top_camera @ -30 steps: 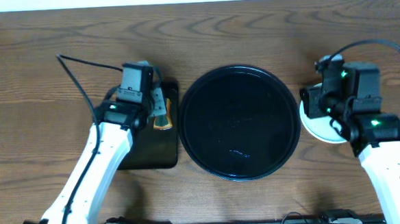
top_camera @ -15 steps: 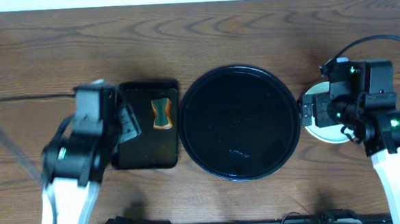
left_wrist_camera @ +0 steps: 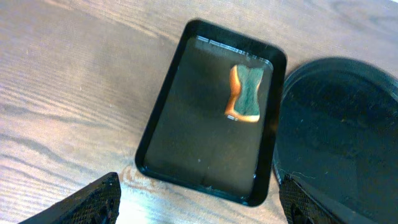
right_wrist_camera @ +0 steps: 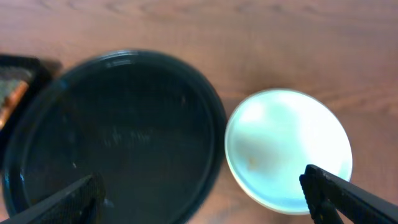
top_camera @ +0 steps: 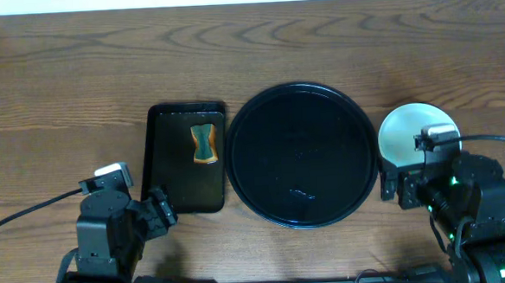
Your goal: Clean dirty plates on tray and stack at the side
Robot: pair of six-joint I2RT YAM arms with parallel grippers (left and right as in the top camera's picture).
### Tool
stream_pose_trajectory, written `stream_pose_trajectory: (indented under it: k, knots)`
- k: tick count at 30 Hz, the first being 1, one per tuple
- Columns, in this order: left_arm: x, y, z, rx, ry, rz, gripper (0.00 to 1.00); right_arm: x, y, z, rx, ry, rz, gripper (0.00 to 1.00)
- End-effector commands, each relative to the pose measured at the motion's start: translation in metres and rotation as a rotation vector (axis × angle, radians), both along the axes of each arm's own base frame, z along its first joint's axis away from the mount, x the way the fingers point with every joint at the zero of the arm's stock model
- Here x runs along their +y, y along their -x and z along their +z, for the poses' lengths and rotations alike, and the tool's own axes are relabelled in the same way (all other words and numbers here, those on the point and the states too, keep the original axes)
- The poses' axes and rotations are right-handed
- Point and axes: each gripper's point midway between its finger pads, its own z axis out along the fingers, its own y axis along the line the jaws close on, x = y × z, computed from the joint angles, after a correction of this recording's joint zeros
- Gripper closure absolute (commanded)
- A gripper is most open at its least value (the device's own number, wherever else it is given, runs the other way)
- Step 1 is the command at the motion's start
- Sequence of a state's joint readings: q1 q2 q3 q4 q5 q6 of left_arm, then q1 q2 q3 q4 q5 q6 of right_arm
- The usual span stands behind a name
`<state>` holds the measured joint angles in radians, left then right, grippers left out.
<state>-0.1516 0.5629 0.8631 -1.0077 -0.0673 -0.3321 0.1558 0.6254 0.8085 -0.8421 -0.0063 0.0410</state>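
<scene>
The round glossy black tray [top_camera: 301, 154] lies mid-table with no plate on it. It also shows in the left wrist view [left_wrist_camera: 348, 124] and the right wrist view [right_wrist_camera: 112, 130]. A pale mint-blue plate [top_camera: 412, 131] sits on the table just right of the tray. In the right wrist view [right_wrist_camera: 287, 149] it looks clean apart from a faint speck. Any plates under it are hidden. My left gripper [top_camera: 155, 214] is open and empty near the front left edge [left_wrist_camera: 199, 208]. My right gripper [top_camera: 402, 186] is open and empty in front of the plate [right_wrist_camera: 205, 202].
A smaller black rectangular tray [top_camera: 172, 176] lies left of the round tray, with an orange and green sponge [top_camera: 203, 144] in its far part; the sponge also shows in the left wrist view [left_wrist_camera: 244, 93]. The rest is wooden tabletop.
Both arms have drawn back toward the front edge. The left gripper left the sponge in the rectangular tray. The right gripper moved back toward the front but still hides part of the mint plate, which now shows more.
</scene>
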Motion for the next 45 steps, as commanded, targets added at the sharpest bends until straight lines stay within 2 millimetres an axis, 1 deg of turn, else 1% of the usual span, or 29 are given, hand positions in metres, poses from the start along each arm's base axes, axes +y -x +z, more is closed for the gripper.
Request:
stream_pose_trajectory:
  k: [1, 6, 11, 15, 18, 20, 21, 28, 32, 35, 37, 41, 45]
  knots:
    - [-0.001, 0.001, -0.004, 0.015, -0.006, -0.018, 0.18, -0.003, 0.01, -0.017, 0.063, 0.007, -0.016, 0.01]
    - [-0.001, 0.001, -0.004, 0.016, -0.006, -0.018, 0.18, -0.006, 0.032, -0.039, 0.191, 0.029, -0.017, 0.01]
    - [-0.001, 0.001, -0.004, 0.016, -0.006, -0.018, 0.18, -0.009, 0.049, -0.053, 0.278, 0.045, -0.017, 0.01]
    - [-0.001, 0.001, -0.004, 0.016, -0.006, -0.018, 0.18, -0.01, 0.055, -0.057, 0.307, 0.05, -0.017, 0.01]
    - [-0.001, 0.001, -0.004, 0.016, -0.006, -0.018, 0.18, -0.01, 0.055, -0.057, 0.309, 0.051, -0.018, 0.01]
    - [-0.001, 0.001, -0.004, 0.016, -0.006, -0.018, 0.18, -0.024, 0.054, -0.056, 0.291, 0.106, -0.071, 0.01]
    - [-0.001, 0.001, -0.004, 0.016, -0.006, -0.018, 0.18, -0.027, 0.054, -0.054, 0.279, 0.115, -0.084, 0.01]
    - [-0.001, 0.001, -0.004, 0.016, -0.006, -0.018, 0.18, -0.027, 0.061, -0.039, 0.175, 0.093, -0.085, 0.01]
    - [-0.001, 0.001, -0.004, 0.016, -0.006, -0.018, 0.18, -0.027, 0.058, -0.02, 0.038, 0.063, -0.09, 0.01]
    - [-0.001, 0.001, -0.004, 0.016, -0.006, -0.018, 0.18, -0.026, 0.048, -0.005, -0.108, 0.032, -0.094, 0.01]
    - [-0.001, 0.001, -0.004, 0.016, -0.006, -0.018, 0.17, -0.023, 0.04, 0.002, -0.204, 0.009, -0.092, 0.01]
    - [-0.001, 0.001, -0.004, 0.016, -0.006, -0.018, 0.17, -0.016, 0.022, 0.009, -0.398, -0.043, -0.075, 0.01]
    - [-0.001, 0.001, -0.004, 0.016, -0.006, -0.018, 0.17, -0.013, 0.01, 0.014, -0.56, -0.078, -0.072, 0.01]
